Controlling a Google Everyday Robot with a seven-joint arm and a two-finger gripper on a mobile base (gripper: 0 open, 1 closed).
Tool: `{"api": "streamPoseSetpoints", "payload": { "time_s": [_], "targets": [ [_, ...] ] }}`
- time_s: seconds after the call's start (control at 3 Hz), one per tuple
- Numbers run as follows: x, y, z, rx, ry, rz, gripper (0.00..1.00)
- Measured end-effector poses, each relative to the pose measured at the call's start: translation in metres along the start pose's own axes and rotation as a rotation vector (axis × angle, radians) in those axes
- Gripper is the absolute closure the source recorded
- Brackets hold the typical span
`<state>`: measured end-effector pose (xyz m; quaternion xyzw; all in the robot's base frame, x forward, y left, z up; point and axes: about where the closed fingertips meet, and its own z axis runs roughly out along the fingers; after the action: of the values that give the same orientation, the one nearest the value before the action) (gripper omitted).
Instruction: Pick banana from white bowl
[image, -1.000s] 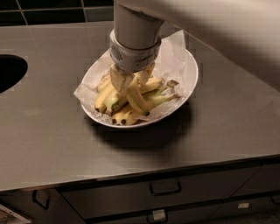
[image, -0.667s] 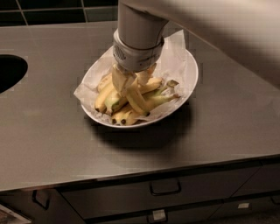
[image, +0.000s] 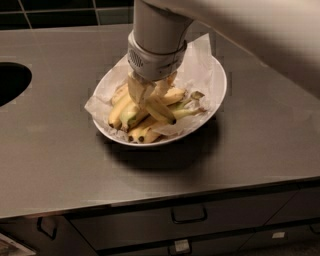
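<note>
The gripper (image: 149, 92) is seen lowered into the bowl (image: 220, 85), right over the heap of bananas (image: 120, 113); its tips are set among the fruit, and how far it is open, or whether anything is gripped, cannot be told. The banana (image: 163, 111) is found directly under the gripper, lying on top of the heap, slanting toward the near right with its dark tip lowest; it is inside the bowl, over the crumpled paper (image: 201, 60). The bowl is placed near the middle of the counter (image: 65, 150); a dark round opening (image: 10, 82) is cut at the far left; drawers (image: 189, 216) are visible below the near edge.
</note>
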<state>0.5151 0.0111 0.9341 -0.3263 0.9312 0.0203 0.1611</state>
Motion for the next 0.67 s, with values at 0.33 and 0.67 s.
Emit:
{"api": "streamPoseSetpoints", "payload": {
  "time_s": [0.33, 0.67],
  "targets": [
    [-0.004, 0.006, -0.018, -0.012, -0.033, -0.049, 1.00],
    [-0.006, 0.010, -0.034, -0.036, -0.072, -0.114, 1.00]
  ]
}}
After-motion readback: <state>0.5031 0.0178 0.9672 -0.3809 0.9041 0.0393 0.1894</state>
